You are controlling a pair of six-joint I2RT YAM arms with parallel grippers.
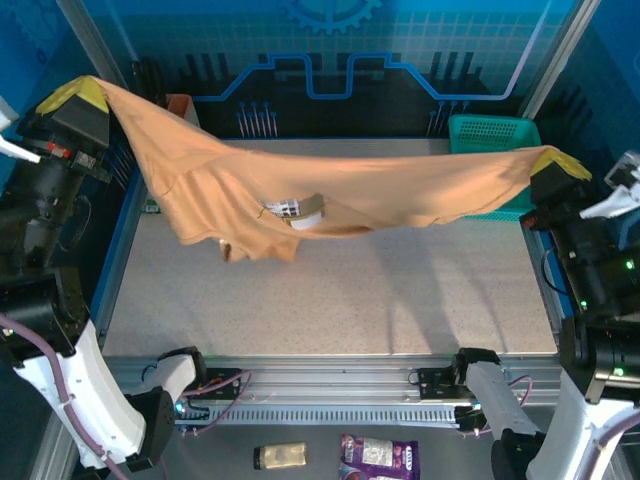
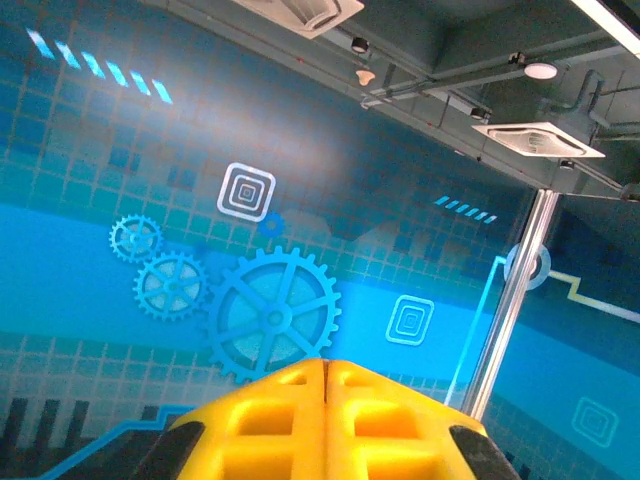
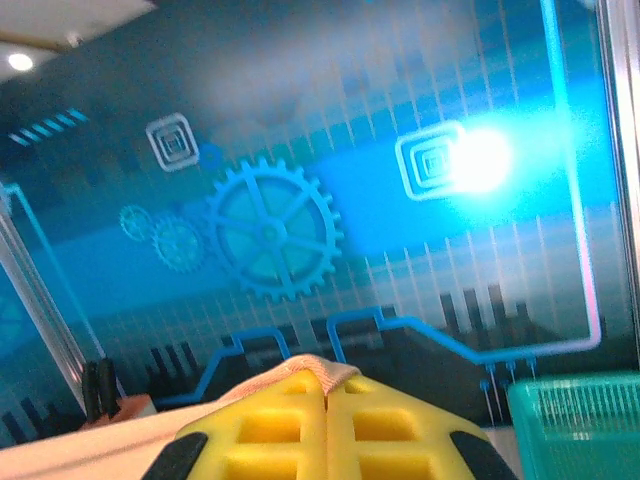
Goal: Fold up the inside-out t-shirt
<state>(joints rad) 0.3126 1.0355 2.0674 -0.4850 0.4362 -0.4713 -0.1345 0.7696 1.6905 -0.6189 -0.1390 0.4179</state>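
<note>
The inside-out t-shirt (image 1: 330,195), one tan garment, hangs stretched in the air above the counter (image 1: 350,290), strung between two grippers. From the top camera its upper edge runs in a sagging line from high at the back left to lower on the right. The body droops below that line on the left half, and its lowest folds hang over the back part of the counter. One small white tag (image 1: 288,209) with dark print shows near the middle of the cloth.

The left gripper (image 1: 85,95) is raised at the far left with the shirt's corner draped over its yellow pads. In the left wrist view its two yellow fingers are pressed flat together (image 2: 325,372), with only a thin seam between them. The right gripper (image 1: 557,163) pinches the opposite corner at the right edge of the counter. In the right wrist view its two yellow fingers are also closed tight (image 3: 325,385), and a strip of tan hem (image 3: 295,368) sticks up from the seam, with more cloth trailing off to the lower left.

One teal plastic basket (image 1: 495,140) sits at the back right corner of the counter, partly behind the shirt, and its mesh wall also shows in the right wrist view (image 3: 580,425). One orange object (image 1: 183,103) stands at the back left, mostly hidden by the cloth. Two items lie below the near rail: one pale yellow (image 1: 280,456) jar and one purple (image 1: 380,458) packet.
</note>
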